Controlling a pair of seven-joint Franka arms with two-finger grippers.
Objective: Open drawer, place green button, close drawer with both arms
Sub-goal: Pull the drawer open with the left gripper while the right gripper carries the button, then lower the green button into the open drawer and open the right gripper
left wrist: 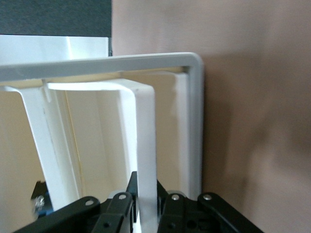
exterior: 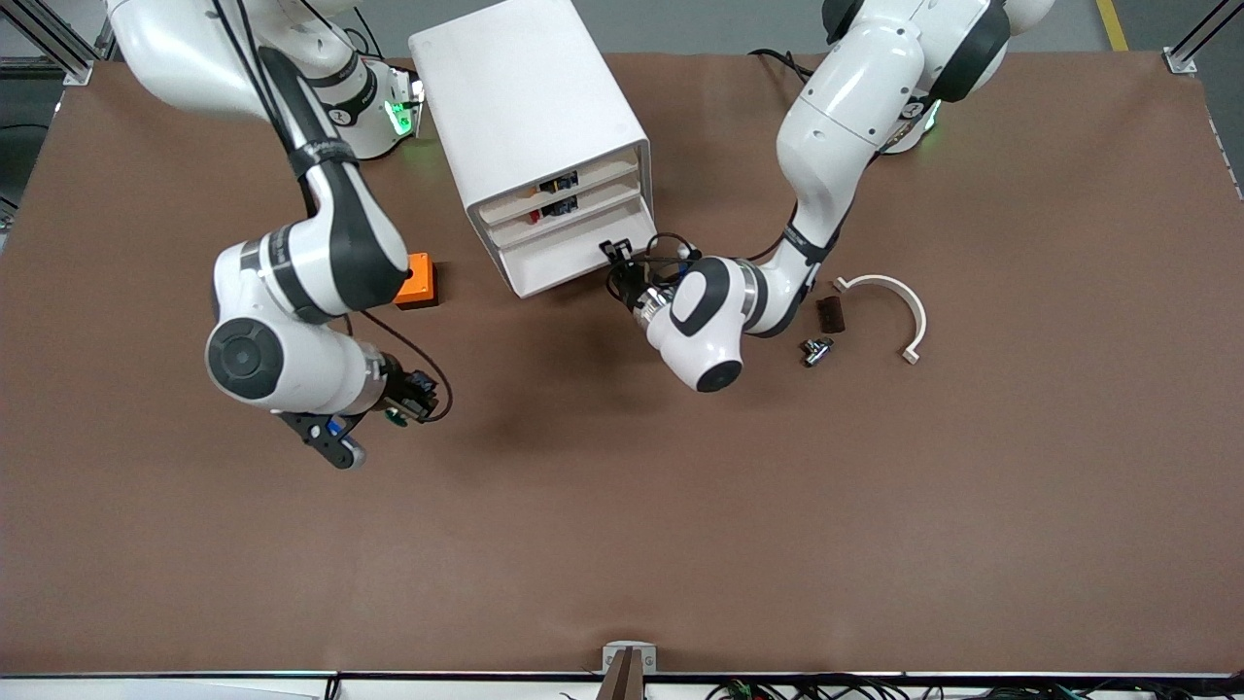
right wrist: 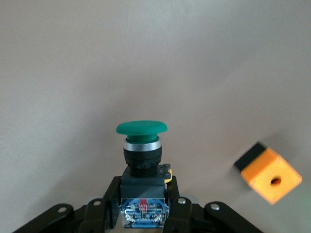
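The white cabinet stands at the table's middle, toward the arms' bases. My left gripper is at the drawer, at the front's end toward the left arm. In the left wrist view its fingers are shut on a thin white upright wall of the drawer. The drawer looks about flush with the cabinet's front. My right gripper is up over the table toward the right arm's end. It is shut on the black body of the green-capped button, which also shows in the front view.
An orange cube with a round hole lies beside the cabinet and shows in the right wrist view. A white curved bracket, a small dark block and a small black and silver part lie toward the left arm's end.
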